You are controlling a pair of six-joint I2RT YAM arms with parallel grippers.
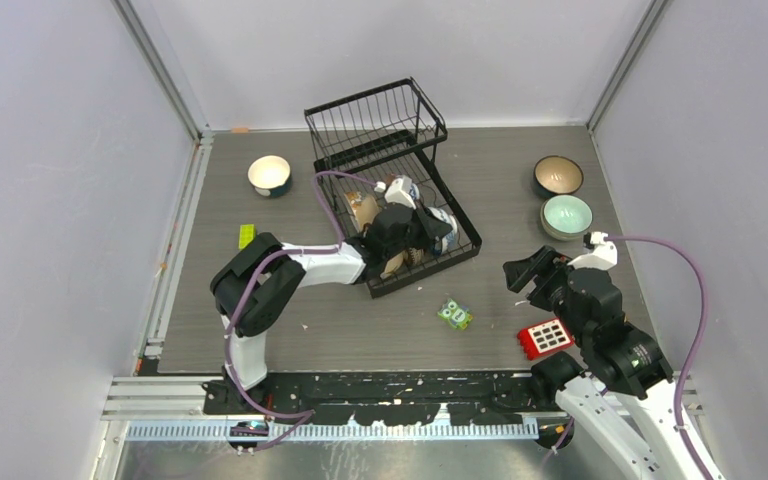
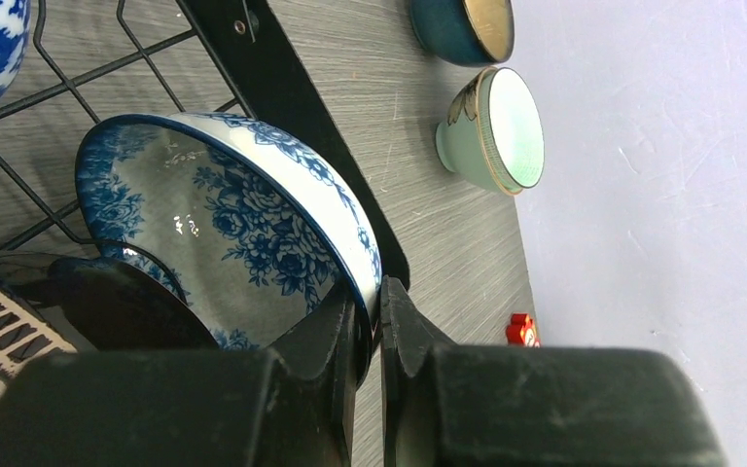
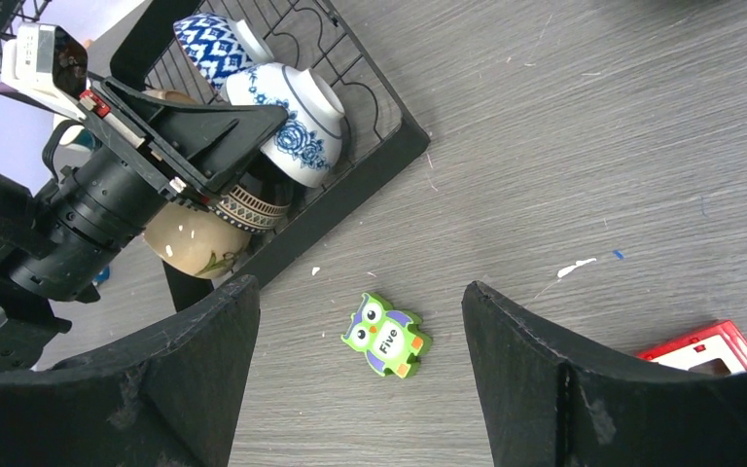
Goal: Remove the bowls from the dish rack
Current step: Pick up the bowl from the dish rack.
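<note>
The black wire dish rack [image 1: 375,120] stands at the back centre, its lower tray rim [image 2: 282,88] near me. My left gripper [image 2: 374,311] is shut on the rim of a white bowl with blue flowers [image 2: 243,214], which leans in the lower tray; it also shows in the right wrist view [image 3: 297,126]. Beside it sit a blue zigzag bowl [image 3: 209,44], a brown patterned bowl [image 3: 253,206] and a cream bowl [image 3: 190,243]. My right gripper [image 3: 360,297] is open and empty above the table. On the table stand a mint bowl [image 1: 567,216], a dark teal bowl [image 1: 558,176] and a cream-lined dark bowl [image 1: 269,175].
A green owl toy [image 3: 386,336] lies on the table between my right fingers, below them. A red block [image 1: 546,338] lies by the right arm and a small green block [image 1: 247,236] at the left. Grey walls close in the table.
</note>
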